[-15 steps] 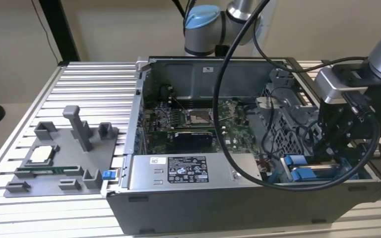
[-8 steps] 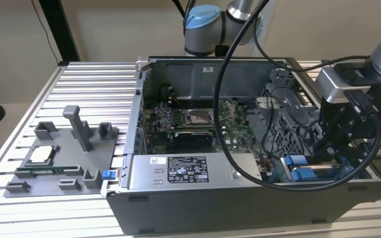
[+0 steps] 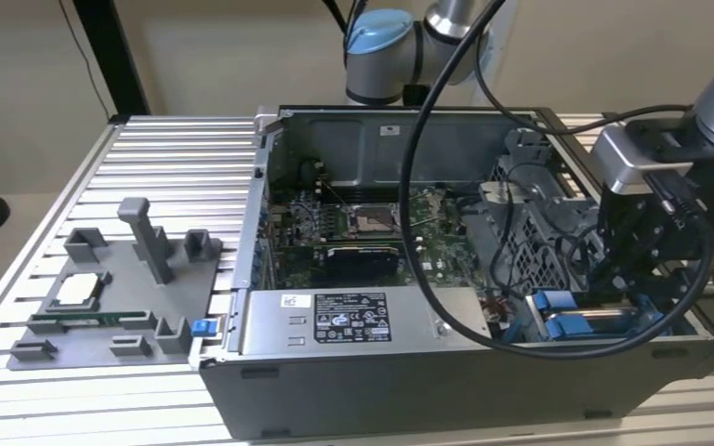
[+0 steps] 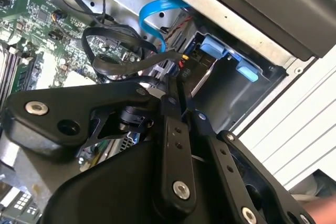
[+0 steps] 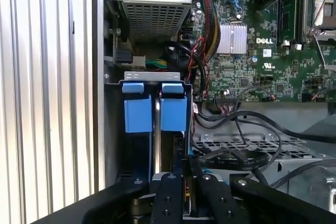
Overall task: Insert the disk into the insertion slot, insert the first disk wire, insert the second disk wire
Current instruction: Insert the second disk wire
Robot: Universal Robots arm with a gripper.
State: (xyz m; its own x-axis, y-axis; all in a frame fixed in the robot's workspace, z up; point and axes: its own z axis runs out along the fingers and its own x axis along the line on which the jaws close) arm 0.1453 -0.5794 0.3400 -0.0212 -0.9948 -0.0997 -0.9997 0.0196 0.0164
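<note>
The hand (image 5: 185, 174) hangs just above the insertion slot (image 5: 155, 124), fingers nearly together; whether they pinch a black wire (image 4: 123, 65) cannot be told.

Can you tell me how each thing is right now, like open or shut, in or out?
computer case, open, with its side panel off.
disk, looks pushed into its slot.
insertion slot, filled by the disk.
end effector, apparently shut on a black wire, right at the slot's mouth.
</note>
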